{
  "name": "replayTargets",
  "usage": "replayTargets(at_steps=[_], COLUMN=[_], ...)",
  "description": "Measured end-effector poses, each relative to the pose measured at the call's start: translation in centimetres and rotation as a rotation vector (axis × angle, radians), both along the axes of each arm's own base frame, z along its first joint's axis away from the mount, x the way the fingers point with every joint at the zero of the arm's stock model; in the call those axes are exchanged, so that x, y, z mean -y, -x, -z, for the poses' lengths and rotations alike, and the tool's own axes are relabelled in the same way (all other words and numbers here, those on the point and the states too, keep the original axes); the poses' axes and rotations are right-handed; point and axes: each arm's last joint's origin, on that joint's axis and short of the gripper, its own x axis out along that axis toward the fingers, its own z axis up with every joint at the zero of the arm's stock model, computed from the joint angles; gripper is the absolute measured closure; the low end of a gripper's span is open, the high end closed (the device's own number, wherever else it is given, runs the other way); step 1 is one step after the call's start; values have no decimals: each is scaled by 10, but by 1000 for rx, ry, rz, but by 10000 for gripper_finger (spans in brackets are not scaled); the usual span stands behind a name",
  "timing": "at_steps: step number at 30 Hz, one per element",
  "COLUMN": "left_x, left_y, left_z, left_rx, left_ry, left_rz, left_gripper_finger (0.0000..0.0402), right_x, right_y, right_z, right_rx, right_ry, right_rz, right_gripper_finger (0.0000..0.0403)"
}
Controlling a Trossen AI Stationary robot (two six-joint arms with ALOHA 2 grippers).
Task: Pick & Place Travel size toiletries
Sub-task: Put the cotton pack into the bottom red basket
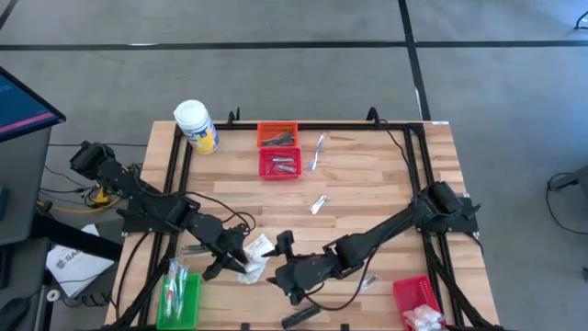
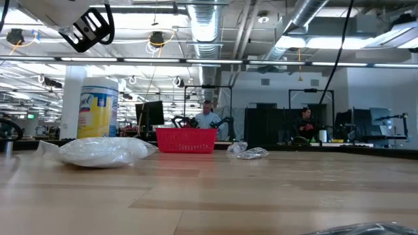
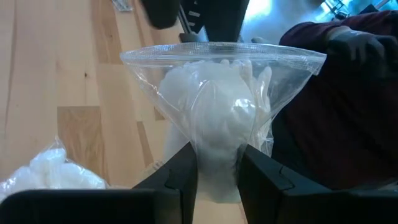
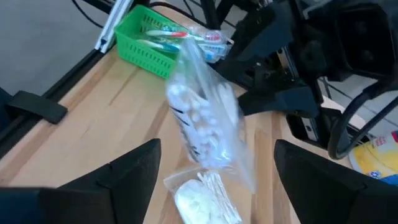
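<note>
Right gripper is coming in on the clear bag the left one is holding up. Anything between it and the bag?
Nothing visible. In the right wrist view the clear bag hangs in the open gap ahead of the right gripper, whose jaws are spread wide. The left gripper pinches the bag's lower end. Another white packet lies on the table beneath, below the approach line.

Looking straight down, both arms meet near the front of the wooden tabletop (image 1: 367,184). The left end effector (image 1: 241,260) sits at a small clear bag of white stuff (image 1: 258,248), with the right end effector (image 1: 281,273) just beside it. Green basket (image 1: 180,299) front left, red basket (image 1: 419,301) front right, and orange basket (image 1: 277,134) touching another red one (image 1: 280,164) at the back, near the white jar (image 1: 196,126).
</note>
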Motion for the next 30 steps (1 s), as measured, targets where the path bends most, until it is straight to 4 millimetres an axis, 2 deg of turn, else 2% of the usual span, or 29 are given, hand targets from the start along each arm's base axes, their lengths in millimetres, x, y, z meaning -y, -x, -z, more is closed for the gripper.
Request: replayTargets(at_steps=[5, 13, 23, 30], left_x=[-2, -9, -9, -9], left_y=[-1, -5, -5, -5], left_z=[0, -1, -1, -1], left_rx=[0, 8, 7, 9], left_ry=[0, 3, 8, 11], left_rz=[-12, -45, -36, -33], left_gripper_finger=[309, 309, 309, 309], right_x=[1, 14, 13, 16], right_y=[-3, -10, -8, -9], right_z=[-3, -4, -1, -1], right_rx=[27, 29, 0, -5], right_ry=[-30, -75, -73, -89], right_rz=[-20, 0, 2, 20], right_gripper_finger=[97, 97, 97, 128])
